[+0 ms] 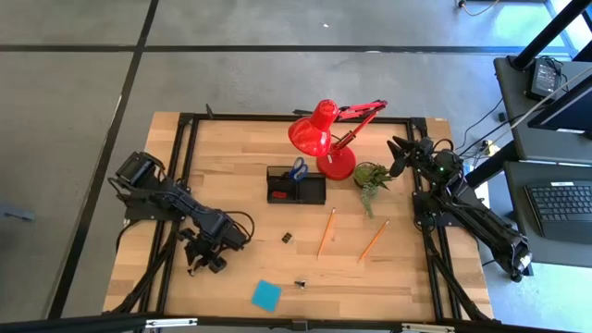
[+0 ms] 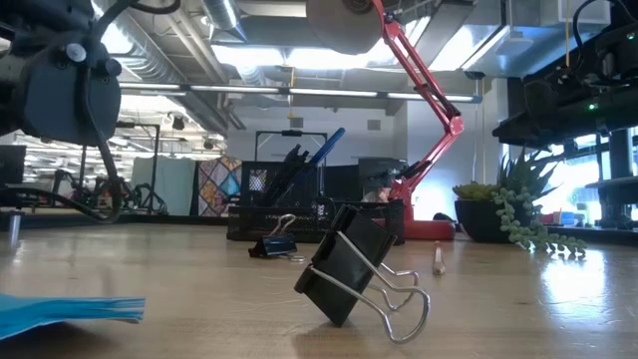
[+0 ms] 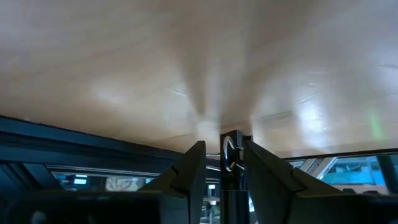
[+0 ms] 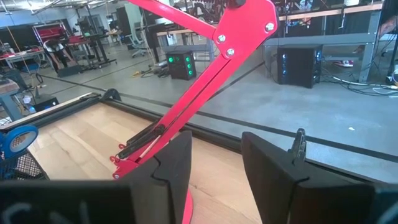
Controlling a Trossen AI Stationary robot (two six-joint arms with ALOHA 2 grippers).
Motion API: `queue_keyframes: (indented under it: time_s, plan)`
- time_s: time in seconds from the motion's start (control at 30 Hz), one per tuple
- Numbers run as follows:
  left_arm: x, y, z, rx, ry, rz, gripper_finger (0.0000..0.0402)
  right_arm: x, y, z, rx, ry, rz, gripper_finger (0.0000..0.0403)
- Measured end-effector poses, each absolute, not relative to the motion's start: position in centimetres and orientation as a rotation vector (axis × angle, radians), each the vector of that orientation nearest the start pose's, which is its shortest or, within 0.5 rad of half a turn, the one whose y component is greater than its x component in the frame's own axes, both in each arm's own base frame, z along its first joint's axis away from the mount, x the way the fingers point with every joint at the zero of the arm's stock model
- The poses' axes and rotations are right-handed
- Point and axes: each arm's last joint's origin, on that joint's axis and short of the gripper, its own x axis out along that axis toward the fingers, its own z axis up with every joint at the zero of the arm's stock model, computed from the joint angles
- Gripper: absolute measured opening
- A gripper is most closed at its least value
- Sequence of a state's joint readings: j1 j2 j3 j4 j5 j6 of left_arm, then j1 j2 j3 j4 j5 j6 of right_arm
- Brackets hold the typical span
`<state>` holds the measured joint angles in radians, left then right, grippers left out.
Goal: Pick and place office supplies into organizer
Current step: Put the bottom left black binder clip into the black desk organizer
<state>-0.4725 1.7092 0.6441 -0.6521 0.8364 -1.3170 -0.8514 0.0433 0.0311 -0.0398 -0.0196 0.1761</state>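
Note:
The black organizer (image 1: 310,190) stands mid-table in front of the red lamp, with the blue-handled scissors (image 1: 298,168) upright in it. Dark pens (image 2: 295,160) stick up from it in the low view. Two orange pencils (image 1: 326,231) (image 1: 373,240) lie flat on the wood to its near right. Two black clips (image 1: 287,238) (image 1: 301,282) and the blue sticky-note pad (image 1: 265,294) lie nearer the near edge. My left gripper (image 1: 200,261) is over the table's near-left part, closing on a third black clip (image 3: 231,155). My right gripper (image 1: 400,153) waits open by the plant. My left gripper has a black clip's body (image 3: 231,177) between its two closing fingers (image 3: 193,171), and the silver wire loop (image 3: 229,149) shows between the fingertips. The clip is not yet lifted clear of the wood. How far back it reaches, I cannot tell.
The red desk lamp (image 1: 324,139) stands behind the organizer, its arm (image 4: 186,109) crossing in front of my right gripper. A small green potted plant (image 1: 372,178) sits right of the lamp's base. A black frame rail (image 1: 176,185) runs along the table's left side.

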Motion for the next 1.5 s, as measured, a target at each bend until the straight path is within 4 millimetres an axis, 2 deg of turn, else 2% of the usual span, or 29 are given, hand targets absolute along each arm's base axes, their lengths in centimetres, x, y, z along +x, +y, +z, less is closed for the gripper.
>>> queue_keyframes:
  time_s: [0.27, 0.47, 0.67, 0.93, 1.1, 1.23, 1.5]
  plan:
    - [18.2, -11.7, 9.3, -1.079, 2.170, 0.279, 0.0053, 6.5, -7.4, 16.7, 0.188, -0.025, -0.834, 0.0145]
    - [18.9, -12.0, 9.3, -1.049, 2.108, 0.088, 0.0008, 6.5, -7.4, 16.7, 0.188, -0.025, -0.834, 0.0145]
    - [20.3, -12.2, 9.4, -1.073, 1.992, -0.085, 0.0004, 6.5, -7.4, 16.7, 0.188, -0.024, -0.834, 0.0145]
    - [24.0, -11.6, 11.3, -1.049, 1.583, -0.460, 0.0003, 6.5, -7.4, 16.7, 0.189, -0.025, -0.834, 0.0145]
    - [25.8, -10.4, 13.4, -0.919, 1.261, -0.632, 0.0003, 6.5, -7.4, 16.7, 0.190, -0.025, -0.835, 0.0145]
    - [26.5, -8.9, 14.8, -0.751, 1.048, -0.639, 0.0003, 6.5, -7.4, 16.7, 0.189, -0.025, -0.834, 0.0145]
    - [26.6, -7.0, 17.7, -0.373, 0.745, -0.598, 0.0003, 6.5, -7.4, 16.7, 0.189, -0.025, -0.834, 0.0145]
